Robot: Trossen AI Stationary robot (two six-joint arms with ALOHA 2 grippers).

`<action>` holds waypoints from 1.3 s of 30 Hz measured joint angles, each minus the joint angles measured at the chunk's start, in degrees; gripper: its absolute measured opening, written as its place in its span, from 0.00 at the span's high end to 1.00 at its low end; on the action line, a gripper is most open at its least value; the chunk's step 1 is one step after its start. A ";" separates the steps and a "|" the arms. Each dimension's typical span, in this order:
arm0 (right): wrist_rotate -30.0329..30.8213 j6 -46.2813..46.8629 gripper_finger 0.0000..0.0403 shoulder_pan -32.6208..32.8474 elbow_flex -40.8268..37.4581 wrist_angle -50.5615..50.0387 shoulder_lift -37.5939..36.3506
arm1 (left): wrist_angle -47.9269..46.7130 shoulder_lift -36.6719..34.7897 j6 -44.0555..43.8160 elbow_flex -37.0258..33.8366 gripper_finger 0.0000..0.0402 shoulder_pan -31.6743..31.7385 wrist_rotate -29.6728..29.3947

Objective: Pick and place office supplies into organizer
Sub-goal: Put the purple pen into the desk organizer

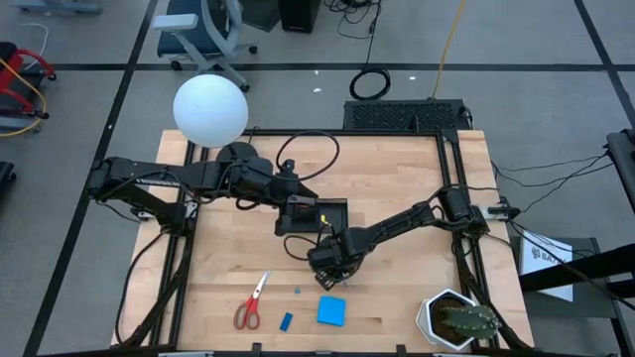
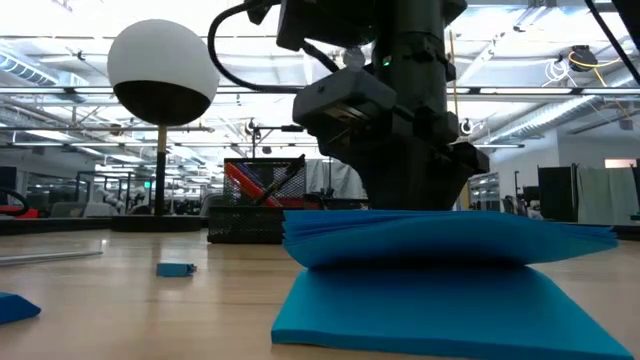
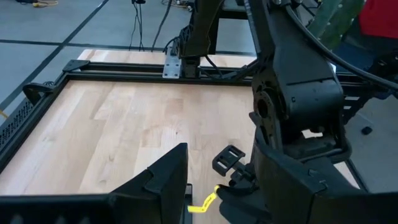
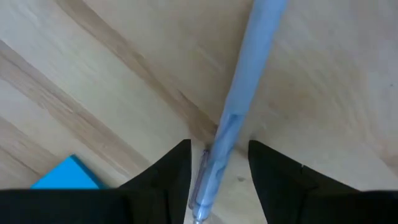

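From above, the right gripper [image 1: 329, 266] sits at frame centre, low over the wooden table [image 1: 397, 307], below the small black plastic organizer [image 1: 332, 214], where the left gripper [image 1: 298, 213] hovers, high above it. Red-handled scissors [image 1: 250, 302] and a blue square notepad [image 1: 331, 311] wait at lower centre.

At table height, the notepad [image 2: 440, 270] fills the foreground.

The right wrist view shows the jaws apart, straddling a pale blue plastic pen [image 4: 239, 106] lying flat, ready to pinch.

The left wrist view shows fingers [image 3: 165, 177] spread, holding nothing.
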 joint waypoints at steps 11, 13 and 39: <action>1.55 -4.12 0.86 -0.58 0.37 -2.80 1.12 | -0.02 0.00 0.02 0.02 0.54 0.00 0.00; 1.60 -5.19 0.92 -0.70 0.35 -2.85 1.14 | -0.02 0.00 0.02 0.02 0.54 0.00 0.00; 4.98 -18.51 0.96 -2.81 -0.06 -17.99 -7.29 | 0.00 -0.02 0.02 0.04 0.54 -0.02 0.00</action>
